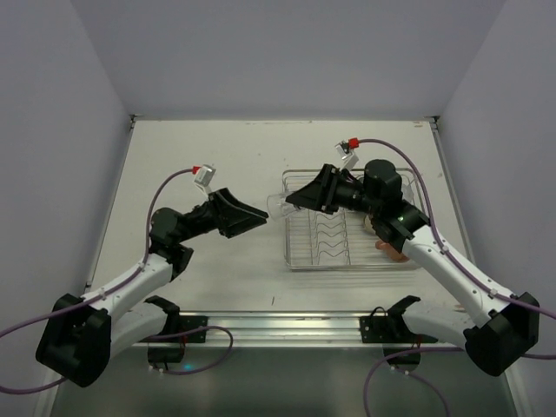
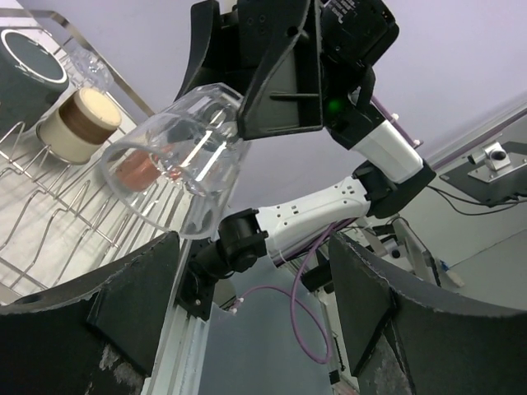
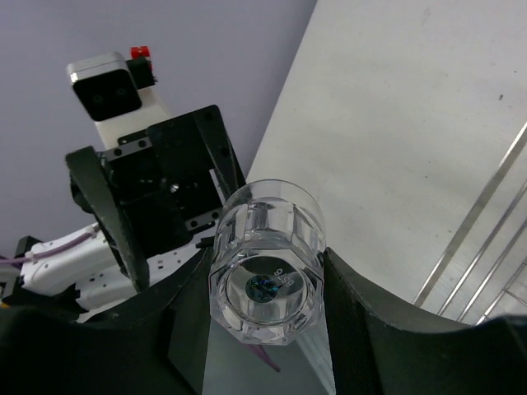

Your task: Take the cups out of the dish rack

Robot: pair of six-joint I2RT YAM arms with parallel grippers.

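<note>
right gripper (image 1: 291, 201) is clamped on a clear, smooth-walled tumbler (image 1: 276, 208) with a faceted base, held sideways at centre frame, just off the silver wire dish rack's (image 1: 347, 262) left edge. left gripper (image 1: 259, 219) gapes wide, empty.

One clear tumbler (image 2: 177, 160) tipped sideways, aloft; cream cup (image 2: 78, 123) in dish rack (image 1: 323, 236)

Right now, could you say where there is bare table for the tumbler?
Bare table stretches left of the dish rack, beyond the left gripper. Crowded: the rack's left edge, where the right gripper holds the clear tumbler.
</note>
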